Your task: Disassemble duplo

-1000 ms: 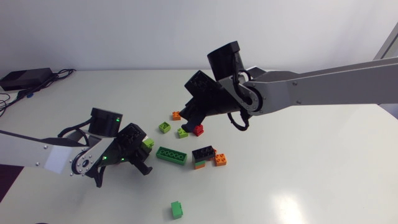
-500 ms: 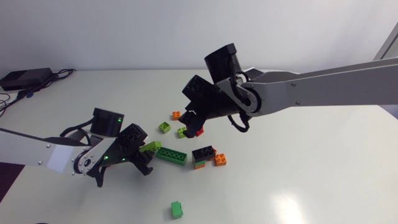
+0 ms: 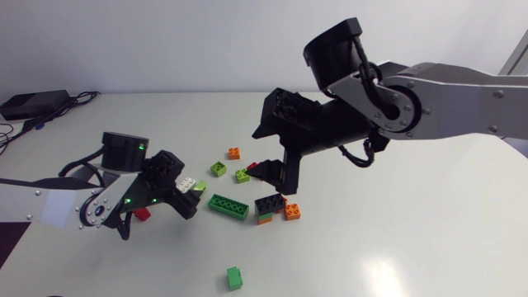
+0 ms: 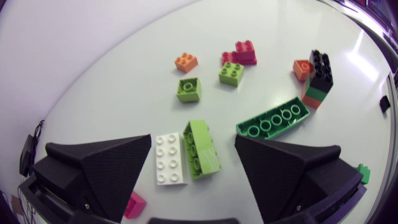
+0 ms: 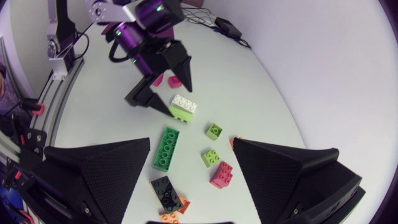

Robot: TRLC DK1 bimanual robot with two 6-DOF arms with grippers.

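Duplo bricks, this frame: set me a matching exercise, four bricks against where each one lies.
Bricks
1. white brick
2. long green brick
3. black brick
4. small green brick

Places
A. on top of an orange-and-green stack
B. alone, apart from the other bricks
C. between the open fingers of the left gripper, against a lime brick
D. lying flat, studs down, beside the stack

Pairs: 1-C, 2-D, 3-A, 4-B

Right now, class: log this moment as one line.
left hand open | white-lime brick pair between its tips, untouched | right hand open, empty
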